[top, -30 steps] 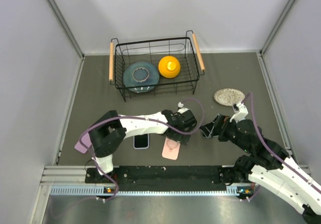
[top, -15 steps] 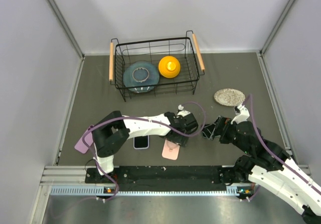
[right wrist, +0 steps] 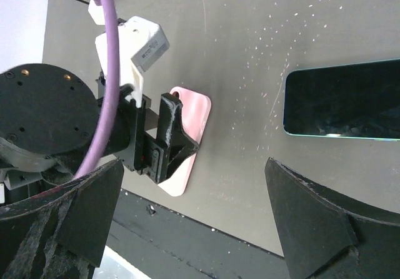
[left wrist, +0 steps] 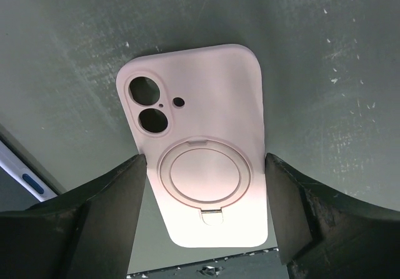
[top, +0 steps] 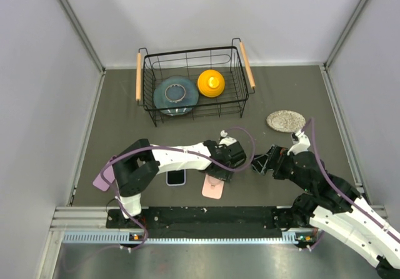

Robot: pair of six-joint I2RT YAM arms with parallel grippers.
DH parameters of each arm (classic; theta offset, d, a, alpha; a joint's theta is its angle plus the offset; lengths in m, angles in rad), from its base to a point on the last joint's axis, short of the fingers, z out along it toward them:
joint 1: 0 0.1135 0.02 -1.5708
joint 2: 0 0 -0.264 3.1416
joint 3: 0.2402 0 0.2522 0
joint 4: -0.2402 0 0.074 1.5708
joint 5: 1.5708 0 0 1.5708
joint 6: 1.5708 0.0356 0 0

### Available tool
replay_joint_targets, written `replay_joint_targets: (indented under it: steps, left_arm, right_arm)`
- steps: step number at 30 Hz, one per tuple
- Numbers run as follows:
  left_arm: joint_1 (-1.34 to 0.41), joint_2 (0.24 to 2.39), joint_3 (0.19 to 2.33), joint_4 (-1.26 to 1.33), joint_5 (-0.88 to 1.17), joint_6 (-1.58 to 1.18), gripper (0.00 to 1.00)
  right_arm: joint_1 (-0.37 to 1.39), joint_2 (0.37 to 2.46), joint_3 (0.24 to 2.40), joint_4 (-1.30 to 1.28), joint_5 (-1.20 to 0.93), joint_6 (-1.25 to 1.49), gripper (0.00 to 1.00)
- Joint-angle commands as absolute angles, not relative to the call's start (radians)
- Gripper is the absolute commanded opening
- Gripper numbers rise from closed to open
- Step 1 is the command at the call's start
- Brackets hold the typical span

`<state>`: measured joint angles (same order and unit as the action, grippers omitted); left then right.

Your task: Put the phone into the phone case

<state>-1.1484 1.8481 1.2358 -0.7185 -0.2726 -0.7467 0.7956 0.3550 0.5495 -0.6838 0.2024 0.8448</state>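
Straddling the phone case (left wrist: 200, 166), left claw (left wrist: 205, 169) low.

Phone case (left wrist: 197, 144) lies ring side up (camera cutouts at its far end); left gripper (left wrist: 205, 161) straddles its long edges.

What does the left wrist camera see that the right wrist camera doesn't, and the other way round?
Only the left wrist camera shows the back of the pink case up close: its two camera holes and its round ring stand, with the left gripper straddling it. Only the right wrist camera shows the phone, lying dark side up off to the right, the purple cable, and the left gripper seen from outside. Both show the pink case lying flat on the grey table.
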Motion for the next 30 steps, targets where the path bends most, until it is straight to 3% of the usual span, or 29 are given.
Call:
replay_joint_targets:
  steps: [1, 7, 12, 20, 24, 26, 30]
  left_arm:
    - [-1.109, 1.775, 1.151, -0.663, -0.157, -0.781, 0.74]
    - [-1.022, 1.655, 1.048, -0.523, -0.005, -0.776, 0.71]
    - [-0.902, 1.591, 0.93, -0.359, 0.28, -0.814, 0.66]
    - [-0.833, 1.537, 0.894, -0.376, 0.285, -0.769, 0.65]
    - [-0.836, 1.513, 0.887, -0.425, 0.219, -0.755, 0.73]
    - [-0.831, 1.511, 0.882, -0.436, 0.202, -0.761, 0.68]
    - [-0.792, 1.513, 0.873, -0.442, 0.239, -0.767, 0.42]
  right_arm:
    - [0.795, 0.365, 0.548, -0.652, 0.186, 0.861, 0.96]
    - [0.795, 0.383, 0.467, -0.574, 0.104, 0.887, 0.96]
    - [0.795, 0.437, 0.41, -0.421, 0.006, 0.887, 0.96]
    - [0.802, 0.598, 0.267, -0.075, -0.163, 0.956, 0.94]
    - [0.822, 0.653, 0.247, -0.034, -0.127, 0.974, 0.93]
    - [0.833, 0.695, 0.239, -0.008, -0.118, 0.986, 0.93]
    - [0.87, 0.801, 0.232, 0.074, -0.109, 1.025, 0.91]
